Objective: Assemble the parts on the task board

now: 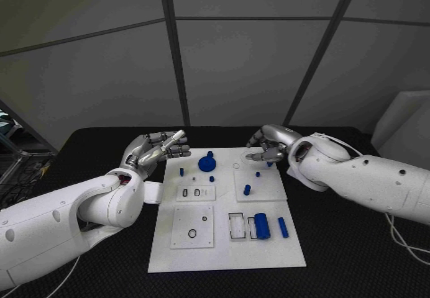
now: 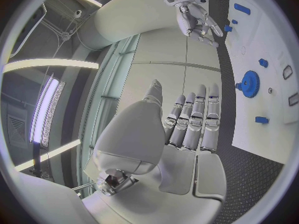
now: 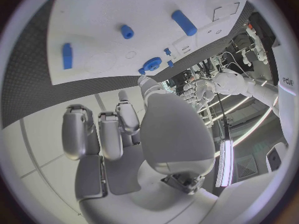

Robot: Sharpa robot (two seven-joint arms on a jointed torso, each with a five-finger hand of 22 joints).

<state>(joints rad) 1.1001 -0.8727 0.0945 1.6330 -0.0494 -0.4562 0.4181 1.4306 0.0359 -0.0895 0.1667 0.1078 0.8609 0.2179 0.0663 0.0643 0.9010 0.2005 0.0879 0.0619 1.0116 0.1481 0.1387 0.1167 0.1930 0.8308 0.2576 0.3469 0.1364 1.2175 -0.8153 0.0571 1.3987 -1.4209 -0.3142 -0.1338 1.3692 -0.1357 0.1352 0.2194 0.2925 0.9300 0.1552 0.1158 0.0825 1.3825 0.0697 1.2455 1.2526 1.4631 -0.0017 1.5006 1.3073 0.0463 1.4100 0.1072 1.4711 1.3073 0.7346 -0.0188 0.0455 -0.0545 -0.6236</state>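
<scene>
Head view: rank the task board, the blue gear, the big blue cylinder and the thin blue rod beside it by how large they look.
1. Task board
2. Big blue cylinder
3. Blue gear, farther from the camera, so its rank against the cylinder is unsure
4. Thin blue rod

A black desk [image 1: 340, 248] with a textured top carries a white task board [image 1: 228, 254] lying flat at its middle.

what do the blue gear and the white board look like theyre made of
Blue gear: probably plastic, likely moulded or printed; uniform matte blue with no metallic glint. Task board: looks like rigid white plastic or painted sheet; flat, matte, with clean-cut recesses. Neither can be confirmed by sight alone.
</scene>
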